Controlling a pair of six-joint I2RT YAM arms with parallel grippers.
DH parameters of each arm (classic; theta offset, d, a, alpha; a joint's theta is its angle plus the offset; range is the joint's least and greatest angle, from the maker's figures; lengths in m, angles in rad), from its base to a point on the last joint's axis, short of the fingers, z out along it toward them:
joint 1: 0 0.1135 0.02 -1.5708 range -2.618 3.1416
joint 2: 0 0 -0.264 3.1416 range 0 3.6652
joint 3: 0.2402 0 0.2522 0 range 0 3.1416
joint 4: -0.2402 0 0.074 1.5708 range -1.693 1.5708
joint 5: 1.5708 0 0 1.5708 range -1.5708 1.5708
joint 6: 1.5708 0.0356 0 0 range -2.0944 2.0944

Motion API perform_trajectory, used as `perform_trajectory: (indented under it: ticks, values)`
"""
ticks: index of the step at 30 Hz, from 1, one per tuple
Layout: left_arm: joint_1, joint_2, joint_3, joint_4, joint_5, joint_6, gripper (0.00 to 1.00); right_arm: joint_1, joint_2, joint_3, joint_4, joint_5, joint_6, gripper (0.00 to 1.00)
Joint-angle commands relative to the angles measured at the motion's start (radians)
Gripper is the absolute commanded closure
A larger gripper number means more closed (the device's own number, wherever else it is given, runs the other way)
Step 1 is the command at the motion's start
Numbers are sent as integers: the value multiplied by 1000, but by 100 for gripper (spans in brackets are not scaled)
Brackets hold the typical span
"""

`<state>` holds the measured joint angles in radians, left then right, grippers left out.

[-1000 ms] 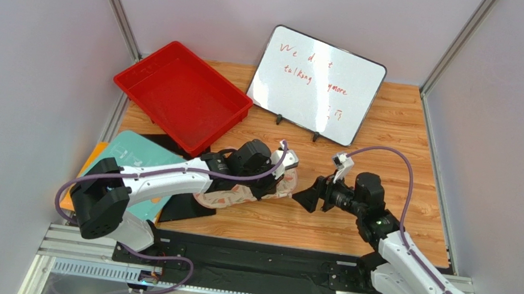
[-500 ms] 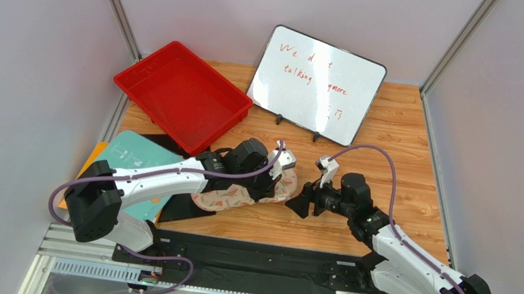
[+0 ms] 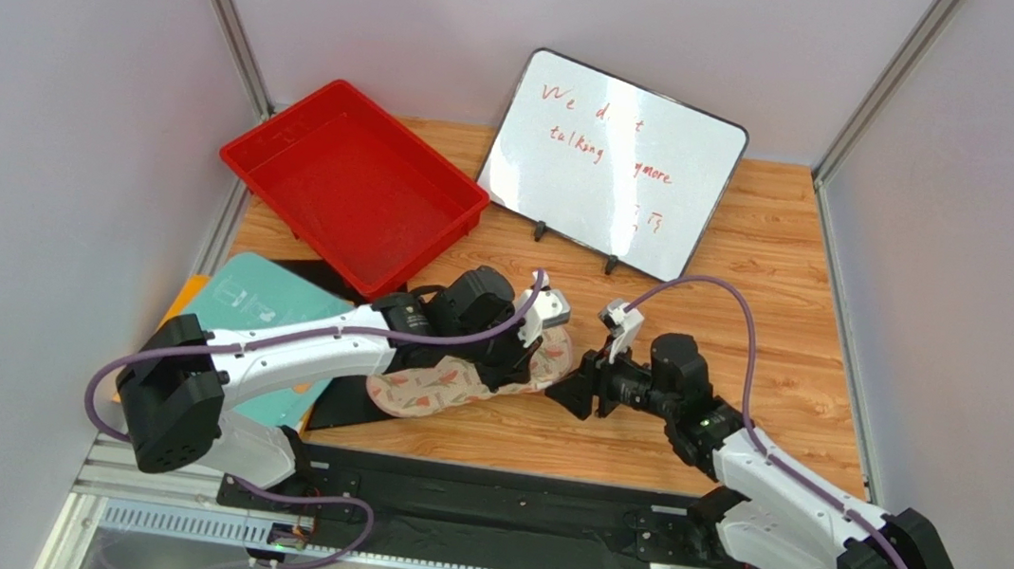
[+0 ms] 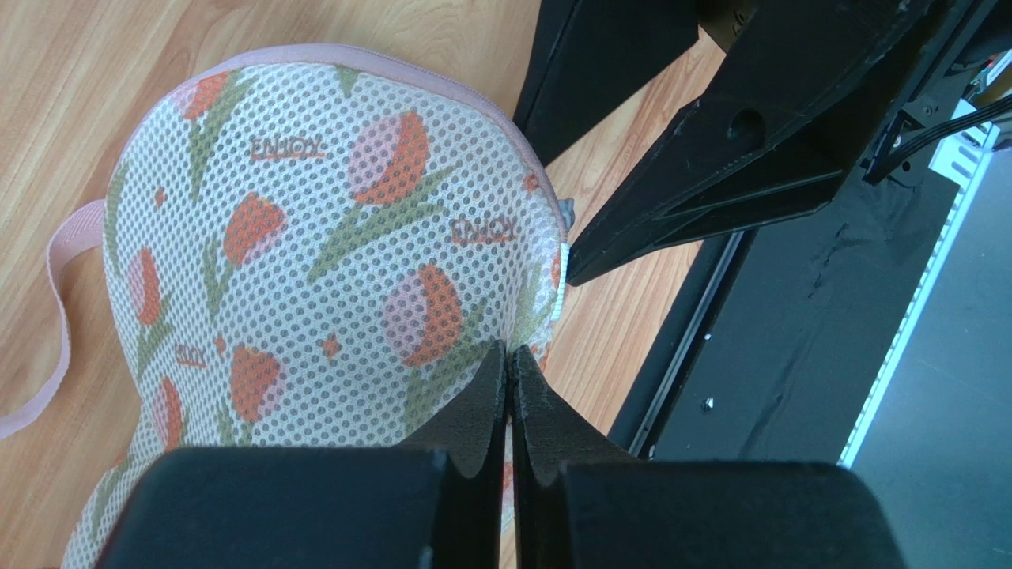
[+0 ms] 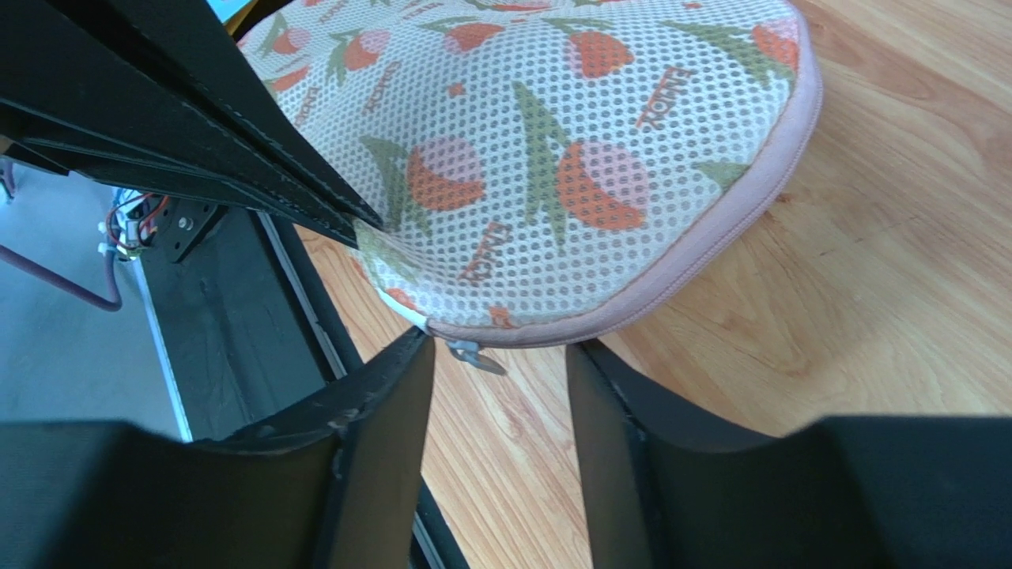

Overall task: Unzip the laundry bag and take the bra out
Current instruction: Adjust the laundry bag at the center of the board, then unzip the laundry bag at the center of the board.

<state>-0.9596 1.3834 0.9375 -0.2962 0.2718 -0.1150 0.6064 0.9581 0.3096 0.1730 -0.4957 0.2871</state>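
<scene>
The laundry bag [image 3: 418,389], cream mesh with a red and green tulip print and pink zipper edging, is held with its right end up off the wooden table at centre. My left gripper [image 4: 511,353] is shut, pinching the bag's mesh [image 4: 321,237] near its right edge. My right gripper [image 5: 493,346] is open at the bag's rounded end [image 5: 558,154], and the small metal zipper pull [image 5: 475,356] hangs between its fingers. In the top view the right gripper [image 3: 575,390] sits just right of the left gripper [image 3: 535,367]. The bag's pink loop [image 4: 59,320] lies on the wood. The bra is hidden.
A red tray [image 3: 352,188] stands at the back left. A whiteboard [image 3: 613,161] with red writing stands at the back centre. A teal pad [image 3: 260,302] and a black mat [image 3: 348,407] lie left of the bag. The black base rail [image 3: 488,505] runs along the near edge.
My right gripper has moved left and closer to the bag's end, now straddling the zipper pull. My left gripper stays shut on the bag, shifted slightly left.
</scene>
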Motion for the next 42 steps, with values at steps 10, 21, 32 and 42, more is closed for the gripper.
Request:
perform_trajectory:
  ticks: [10,21,32,42]
  values:
    - [2,-38,18,14,17,-20,100,30,22,48,53,8,-2,95]
    - [2,-70,-8,-7,9,-5,100,32,-12,49,-33,109,-12,100]
    - [1,-106,-45,-20,6,-5,100,24,30,92,-116,235,-51,100]
    - [1,-93,-55,12,52,-6,64,39,108,131,-67,126,-2,100]
